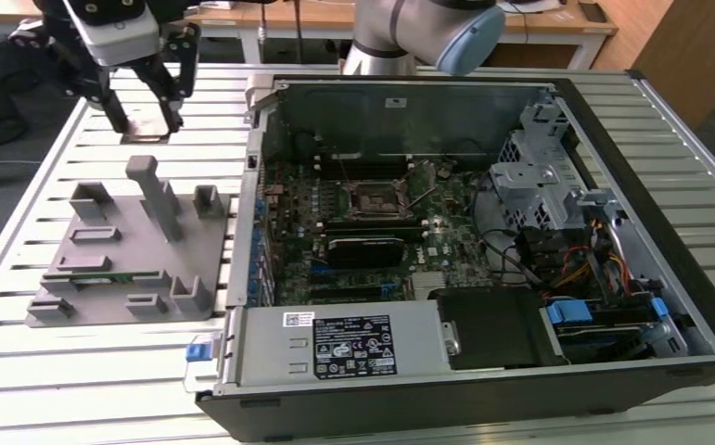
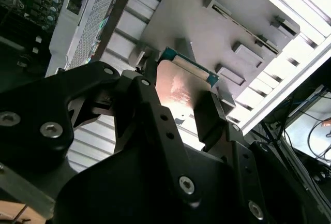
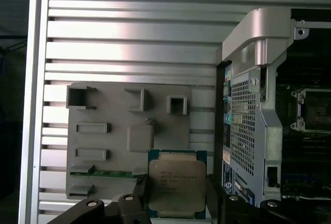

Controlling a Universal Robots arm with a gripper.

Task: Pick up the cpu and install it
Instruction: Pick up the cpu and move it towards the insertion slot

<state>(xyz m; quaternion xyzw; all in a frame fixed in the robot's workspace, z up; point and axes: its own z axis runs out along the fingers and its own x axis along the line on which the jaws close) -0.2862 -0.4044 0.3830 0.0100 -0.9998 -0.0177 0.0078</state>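
Note:
The cpu (image 3: 176,182) is a flat square chip with a silvery top and a green rim. It sits between the black fingers of my gripper (image 3: 176,200), which is shut on it. In the second wrist view the cpu (image 2: 182,87) shows edge-up inside the gripper (image 2: 178,100). In the exterior view the gripper (image 1: 145,119) hangs over the slatted table at the exterior view's upper left, above and beyond the grey holder block (image 1: 134,250). The black socket (image 1: 376,197) lies on the motherboard inside the open computer case, well to the exterior view's right of the gripper.
The open computer case (image 1: 654,232) takes up the middle and the exterior view's right, with its raised metal wall (image 3: 253,94) between holder and motherboard. A thin green memory stick (image 3: 111,173) rests in the grey holder block (image 3: 129,105). The arm's base (image 1: 419,32) rises behind the case.

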